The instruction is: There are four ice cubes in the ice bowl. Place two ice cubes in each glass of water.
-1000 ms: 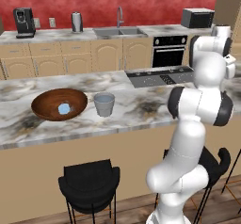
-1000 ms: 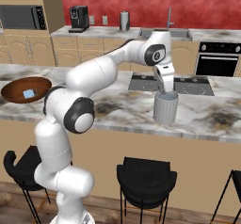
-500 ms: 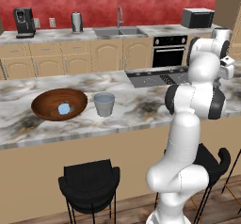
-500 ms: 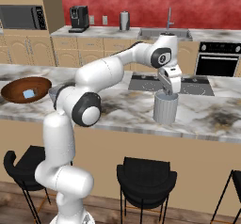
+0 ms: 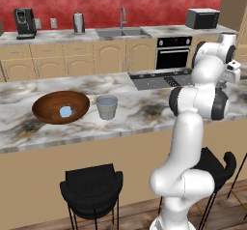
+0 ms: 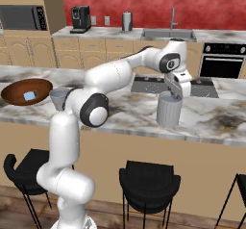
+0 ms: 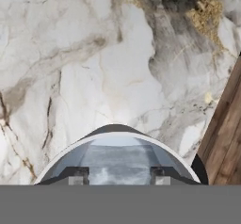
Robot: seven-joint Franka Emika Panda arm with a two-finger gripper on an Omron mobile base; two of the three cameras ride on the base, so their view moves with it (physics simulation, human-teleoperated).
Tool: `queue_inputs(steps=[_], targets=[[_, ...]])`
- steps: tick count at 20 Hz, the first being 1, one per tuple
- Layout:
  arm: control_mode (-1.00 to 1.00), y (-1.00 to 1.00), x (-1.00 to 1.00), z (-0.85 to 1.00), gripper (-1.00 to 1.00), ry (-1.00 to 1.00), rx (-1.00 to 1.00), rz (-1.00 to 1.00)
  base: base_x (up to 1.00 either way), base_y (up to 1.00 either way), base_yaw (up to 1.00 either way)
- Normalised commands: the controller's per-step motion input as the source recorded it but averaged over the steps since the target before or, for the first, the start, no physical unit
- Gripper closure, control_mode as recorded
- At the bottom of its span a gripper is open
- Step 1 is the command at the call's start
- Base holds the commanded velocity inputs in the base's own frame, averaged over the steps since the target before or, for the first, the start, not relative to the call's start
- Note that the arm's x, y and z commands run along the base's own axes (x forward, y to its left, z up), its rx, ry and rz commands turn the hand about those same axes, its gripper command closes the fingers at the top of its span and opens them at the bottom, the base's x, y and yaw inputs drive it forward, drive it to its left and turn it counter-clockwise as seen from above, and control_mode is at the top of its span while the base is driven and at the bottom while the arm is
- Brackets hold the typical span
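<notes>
The end effector [image 6: 176, 92] hangs just above the taller glass [image 6: 168, 110], fingers part-open. Whether it holds an ice cube, I cannot tell.

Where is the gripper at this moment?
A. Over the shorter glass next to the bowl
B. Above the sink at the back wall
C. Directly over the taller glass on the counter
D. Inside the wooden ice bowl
C: the gripper hangs at the rim of the taller glass, far from the ice bowl and the shorter glass.
</notes>
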Motion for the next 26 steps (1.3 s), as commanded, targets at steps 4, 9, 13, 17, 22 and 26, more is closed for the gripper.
queue_inputs(steps=[4, 9, 13, 17, 22, 26], targets=[[-1.0, -0.01, 0.07, 0.0, -1.0, 0.0, 0.01, 0.01, 0.0, 0.0, 0.0], [-1.0, 0.0, 0.0, 0.0, -1.0, 0.0, 0.0, 0.0, 0.0, 0.0, 0.0], [-1.0, 0.0, 0.0, 0.0, -1.0, -0.02, 0.02, 0.0, 0.0, 0.0, 0.0], [-1.0, 0.0, -0.07, 0.04, -1.0, -0.04, 0.04, 0.0, 0.0, 0.0, 0.0], [-1.0, 0.0, -0.45, 0.53, -1.0, -0.17, 0.09, 0.01, 0.0, 0.0, 0.0], [-1.0, 0.0, -0.57, 0.46, -1.0, -0.2, 0.02, 0.01, 0.0, 0.0, 0.0]])
